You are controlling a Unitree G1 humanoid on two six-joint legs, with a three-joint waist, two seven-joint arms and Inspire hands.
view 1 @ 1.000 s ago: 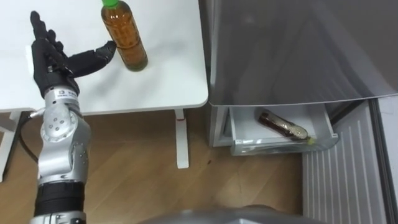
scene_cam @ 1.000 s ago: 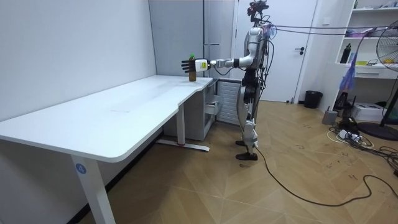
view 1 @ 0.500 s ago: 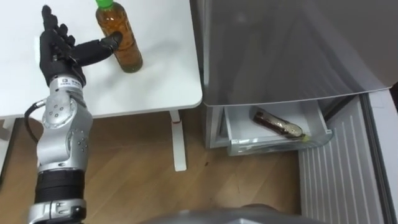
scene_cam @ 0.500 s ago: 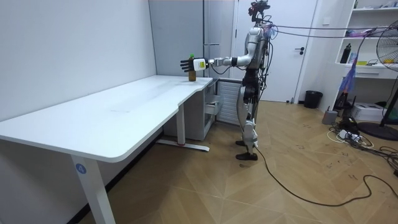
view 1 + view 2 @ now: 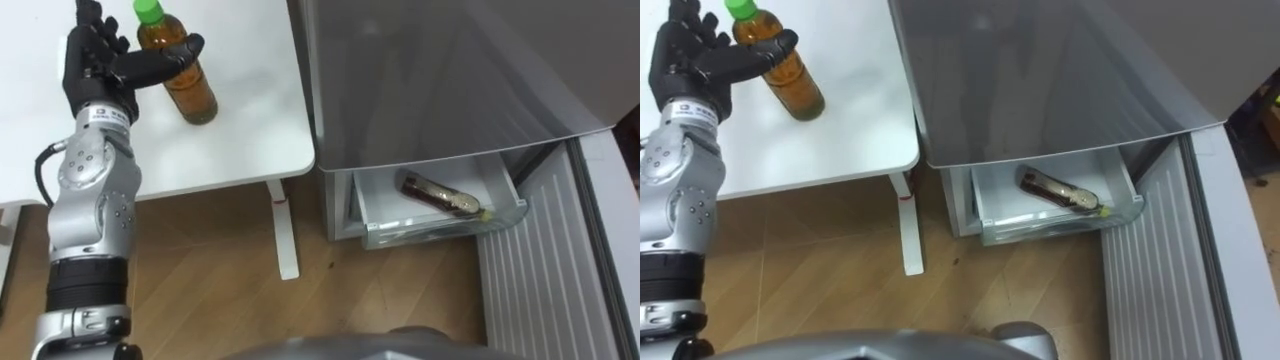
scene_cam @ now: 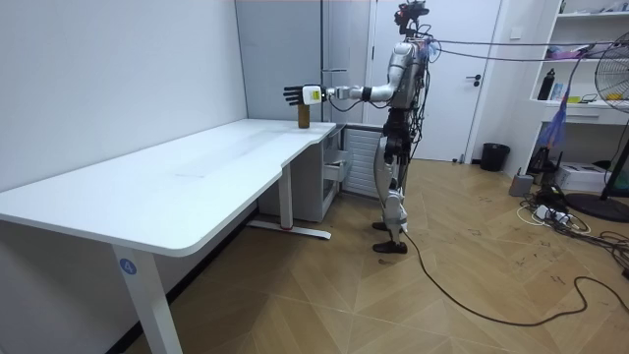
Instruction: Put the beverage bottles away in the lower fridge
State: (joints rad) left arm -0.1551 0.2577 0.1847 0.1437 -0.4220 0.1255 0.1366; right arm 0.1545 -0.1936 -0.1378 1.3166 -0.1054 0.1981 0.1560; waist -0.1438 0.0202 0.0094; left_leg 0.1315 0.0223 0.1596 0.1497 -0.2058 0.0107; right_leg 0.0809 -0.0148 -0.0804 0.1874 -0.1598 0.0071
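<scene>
The left hand (image 5: 98, 68) is held out over the white table (image 5: 240, 130) with its palm turned toward the drink. Its fingers (image 5: 88, 22) are straight and spread wide, pointing away from the robot. The thumb (image 5: 160, 57) stretches sideways and lies across the shoulder of the tea bottle (image 5: 192, 92). Nothing is curled round the bottle, so the hand is wide open and only the thumb meets it.

The bottle stands just to the thumb side of the palm, upright on its base on the table. Its long axis is vertical and its green cap (image 5: 148, 10) is on top, level with the fingertips in the eye view. In the room view the left arm reaches straight out from the shoulder, and the hand (image 6: 295, 95) sits just above and beside the bottle (image 6: 304, 118) at the table's end.

Farther out past the thumb side, beyond the table's edge, is the grey fridge (image 5: 450, 80), and the robot stands in front of it. Low down on the fridge, well apart from the hand, the lower drawer (image 5: 430, 230) is pulled open. A second bottle (image 5: 440, 195) lies on its side in the drawer. Its long axis runs slantwise across the drawer, and its pale end points away from the hand toward the drawer's front corner.
</scene>
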